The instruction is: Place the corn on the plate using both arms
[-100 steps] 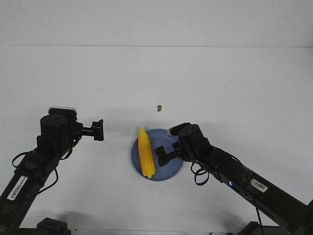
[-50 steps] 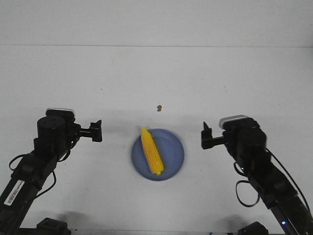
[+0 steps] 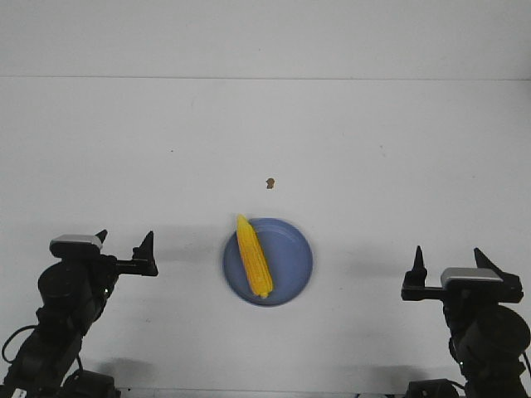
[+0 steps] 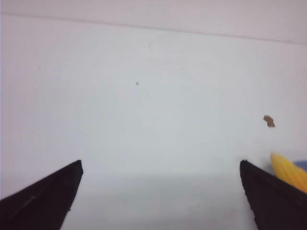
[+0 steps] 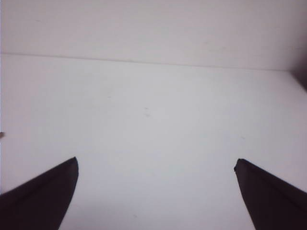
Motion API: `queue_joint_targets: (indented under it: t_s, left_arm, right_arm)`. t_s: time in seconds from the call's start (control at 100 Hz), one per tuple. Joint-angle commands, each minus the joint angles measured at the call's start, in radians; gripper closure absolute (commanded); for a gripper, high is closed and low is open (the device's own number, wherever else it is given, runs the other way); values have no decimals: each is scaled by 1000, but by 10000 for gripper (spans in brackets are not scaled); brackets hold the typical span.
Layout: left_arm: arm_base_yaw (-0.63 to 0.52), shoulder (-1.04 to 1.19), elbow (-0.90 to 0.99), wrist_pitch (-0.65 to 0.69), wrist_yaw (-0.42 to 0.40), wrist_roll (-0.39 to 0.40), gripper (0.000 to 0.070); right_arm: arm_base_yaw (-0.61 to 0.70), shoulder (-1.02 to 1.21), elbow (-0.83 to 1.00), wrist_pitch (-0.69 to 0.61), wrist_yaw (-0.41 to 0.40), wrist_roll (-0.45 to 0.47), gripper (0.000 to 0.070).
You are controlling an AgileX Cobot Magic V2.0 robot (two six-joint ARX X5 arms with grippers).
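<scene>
The yellow corn point(image 3: 252, 255) lies lengthwise on the left half of the round periwinkle-blue plate point(image 3: 290, 257) at the table's front middle. My left gripper point(image 3: 126, 241) is open and empty, raised above the table at the front left, well apart from the plate. My right gripper point(image 3: 448, 257) is open and empty, raised above the table at the front right, also apart from it. In the left wrist view the corn's end point(image 4: 287, 171) and a sliver of the plate point(image 4: 302, 165) show beside one finger point(image 4: 268, 199). The right wrist view shows only bare table between my gripper's point(image 5: 156, 165) spread fingers.
A small brown crumb point(image 3: 270, 182) lies on the white table behind the plate; it also shows in the left wrist view point(image 4: 269, 121). The table's back edge meets a white wall.
Both arms have pulled back toward the front corners. The right gripper left the plate; the corn shifted slightly and stays on the plate.
</scene>
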Motion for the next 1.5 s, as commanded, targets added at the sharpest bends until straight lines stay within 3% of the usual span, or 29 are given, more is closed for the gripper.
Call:
queue_joint_targets:
  t_s: [0.0,0.06,0.11,0.15,0.19,0.25,0.26,0.5,1.33,1.49]
  left_arm:
    - [-2,-40,-22,-3,-4,-23,0]
    - [-2,-74,-42,-23,-4,-24,4]
    - [-2,-95,-46,-28,-4,-28,98]
    - [-2,-111,-46,-26,-4,-25,231]
    - [-2,-125,-46,-26,-4,-18,407]
    - [-2,-141,-46,-26,-4,-14,680]
    - [-2,-143,-46,-27,-4,-14,700]
    - [-2,-157,-46,-28,-4,-16,688]
    - [-2,-184,-48,-26,-4,-16,687]
    - [11,-257,-128,70,-25,12,687]
  right_arm:
    - [-2,-39,-27,8,-1,6,0]
    - [-2,-79,-45,11,0,6,160]
    - [-2,-101,-45,11,0,1,363]
    - [-2,-113,-45,10,1,-6,513]
    - [-2,-119,-45,7,7,-10,623]
    - [-2,-120,-45,7,13,-14,668]
    - [-2,-120,-45,7,14,-15,668]
    - [-2,-117,-45,11,55,-11,677]
    - [-2,-117,-45,11,53,-12,677]
    - [-2,-117,-45,11,53,-12,677]
